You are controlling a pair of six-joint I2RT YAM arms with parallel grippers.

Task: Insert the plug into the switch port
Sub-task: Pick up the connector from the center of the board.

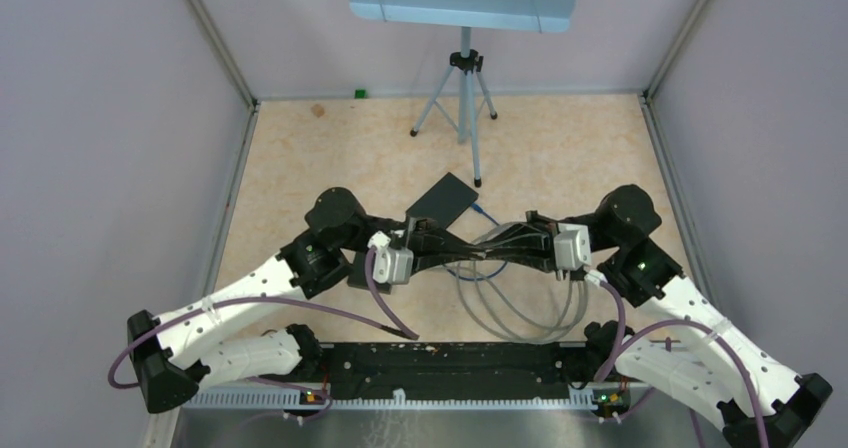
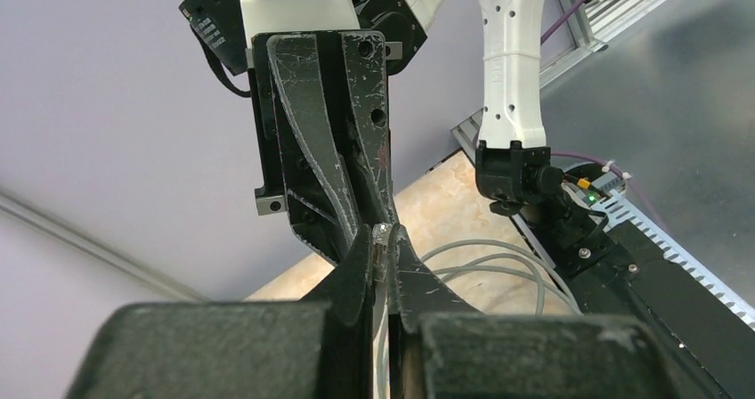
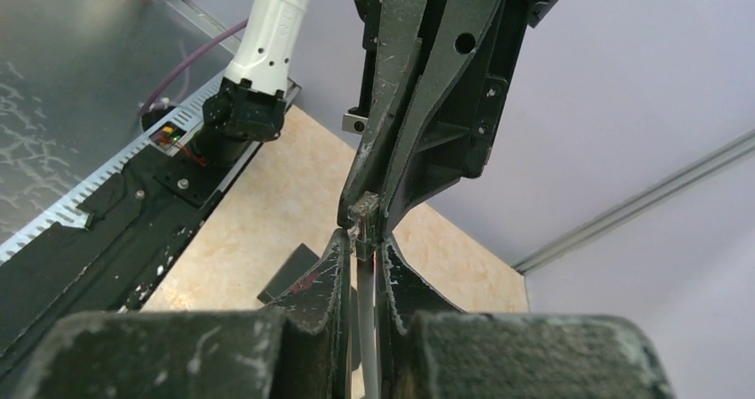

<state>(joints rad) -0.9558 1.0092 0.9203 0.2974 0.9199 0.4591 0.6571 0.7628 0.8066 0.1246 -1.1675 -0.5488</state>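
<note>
Nearest the arm bases, the slack of the grey cable [image 1: 520, 313] lies in loose loops on the worktop [image 1: 560, 158], giving the end room to be lifted without dragging. Above those loops the two arms meet tip to tip. The right gripper [image 3: 363, 246] has its jaws starting to open around the cable just behind the plug [image 3: 363, 210], which leaves the clear connector body sticking out bare. The left gripper [image 2: 384, 249] comes at it from the opposite side, jaws closed down on that exposed plug. This looks like a handover. A grip on the stiff connector should steer it into a port better than a grip on limp cable. With the right one still letting go, neither should pull yet. Just beyond the meeting point the black switch [image 1: 441, 199] lies flat on the worktop; its ports cannot be made out. Farther back stands a tripod [image 1: 462, 98], well apart from the work.
</note>
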